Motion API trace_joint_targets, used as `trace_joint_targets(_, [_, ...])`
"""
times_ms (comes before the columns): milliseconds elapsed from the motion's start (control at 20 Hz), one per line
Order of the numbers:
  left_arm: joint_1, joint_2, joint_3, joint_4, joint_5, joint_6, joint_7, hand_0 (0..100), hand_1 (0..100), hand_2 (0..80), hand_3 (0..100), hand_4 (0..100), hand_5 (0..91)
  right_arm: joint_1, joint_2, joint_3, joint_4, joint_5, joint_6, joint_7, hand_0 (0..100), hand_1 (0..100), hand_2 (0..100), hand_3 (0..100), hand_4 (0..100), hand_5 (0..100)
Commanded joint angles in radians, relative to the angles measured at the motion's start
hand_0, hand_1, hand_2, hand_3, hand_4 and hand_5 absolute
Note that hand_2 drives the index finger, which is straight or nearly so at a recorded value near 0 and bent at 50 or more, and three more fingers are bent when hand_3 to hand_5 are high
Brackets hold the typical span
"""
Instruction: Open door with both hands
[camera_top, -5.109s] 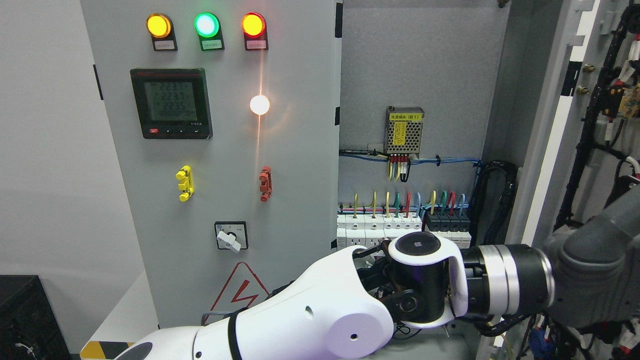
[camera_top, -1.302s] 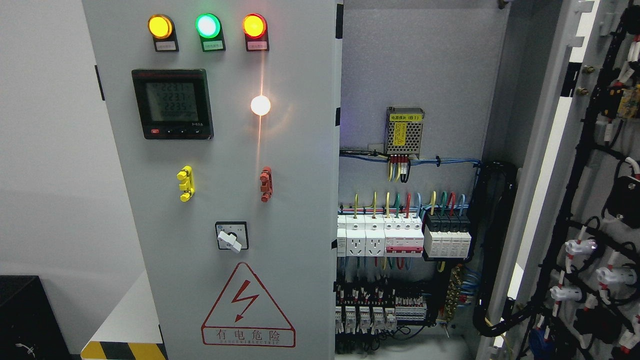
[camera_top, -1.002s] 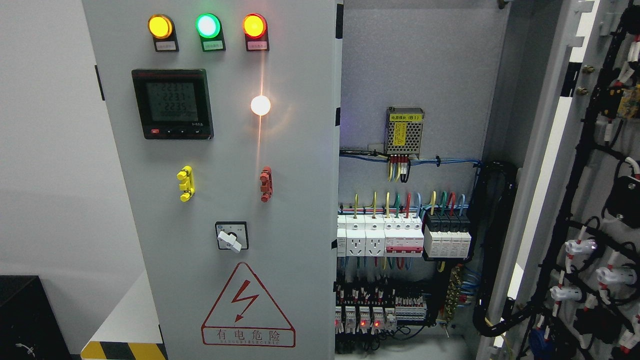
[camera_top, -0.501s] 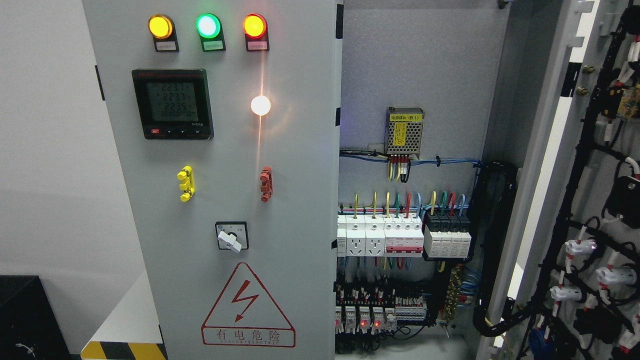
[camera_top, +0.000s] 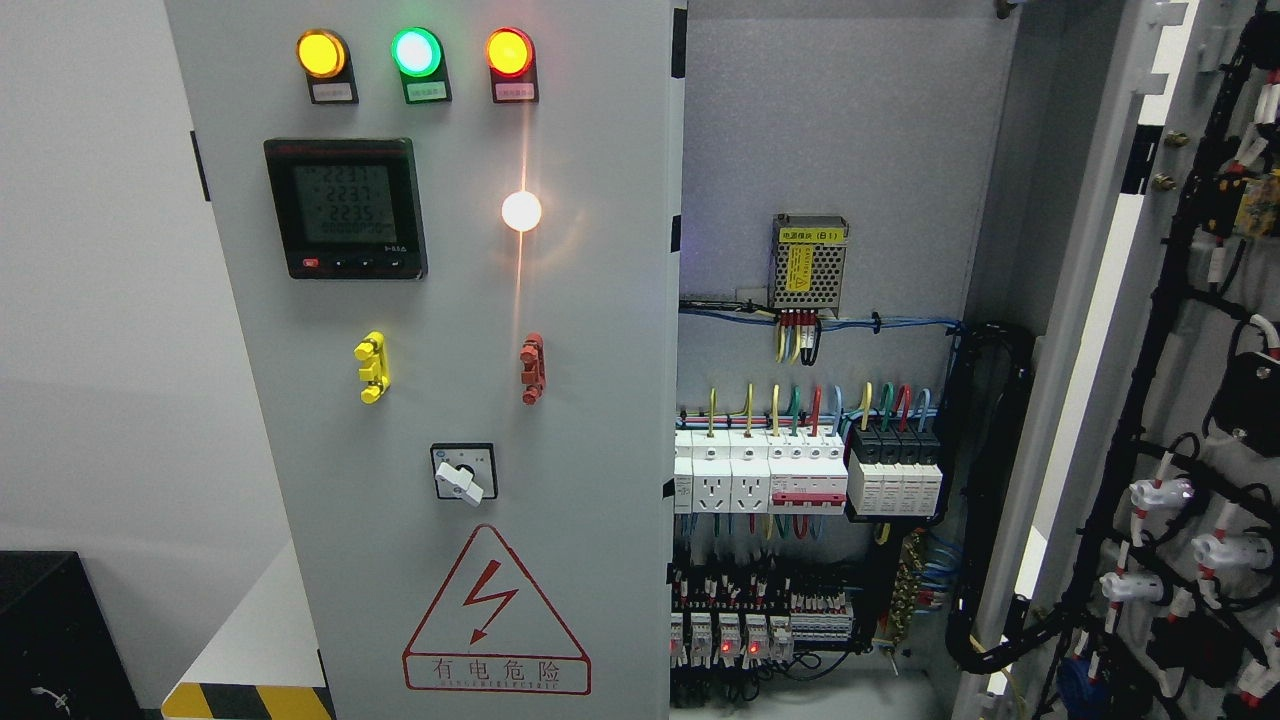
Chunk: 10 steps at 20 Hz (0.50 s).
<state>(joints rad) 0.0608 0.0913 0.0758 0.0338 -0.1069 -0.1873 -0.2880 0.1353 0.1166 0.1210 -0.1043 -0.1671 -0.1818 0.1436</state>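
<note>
A grey electrical cabinet fills the view. Its left door (camera_top: 600, 300) stands shut and carries three lit lamps (camera_top: 415, 52), a meter (camera_top: 345, 207), a rotary switch (camera_top: 462, 472) and a red warning triangle (camera_top: 495, 615). The right door (camera_top: 1180, 330) is swung wide open at the picture's right, its inner side covered with black cable looms. Between them the cabinet's inside (camera_top: 830, 130) shows, with rows of breakers (camera_top: 805, 475) and coloured wires. Neither arm nor hand shows anywhere in the picture.
A power supply with a yellow label (camera_top: 810, 262) hangs on the back plate. A black box (camera_top: 60, 640) stands at the lower left by the white wall. Yellow and black floor tape (camera_top: 245, 700) runs below the left door.
About five seconds ago one arm crossed the lower part of the picture; it has left the view since. Over the last second, small red lights came on in the bottom relay row.
</note>
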Motion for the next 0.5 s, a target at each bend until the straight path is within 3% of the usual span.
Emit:
trace_joint_targets(0, [0.001,-0.019,0.082,0.035,-0.010,0.002,0.012,0,0,0.0,0,0,0.0,-0.006,-0.006,0.000,-0.008,0.003,0.001,-0.001,0,0,0,0,0,0])
trace_joint_targets(250, [-0.002,-0.030,0.078,0.034,-0.010,0.002,0.013,0,0,0.0,0,0,0.0,-0.003,-0.017,0.002,-0.069,0.005,-0.002,-0.012,0,0,0,0,0,0])
trace_joint_targets(451, [-0.006,-0.030,0.078,0.034,-0.010,0.002,0.013,0,0,0.0,0,0,0.0,0.055,-0.051,0.002,-0.246,0.005,-0.002,-0.015,0,0,0,0,0,0])
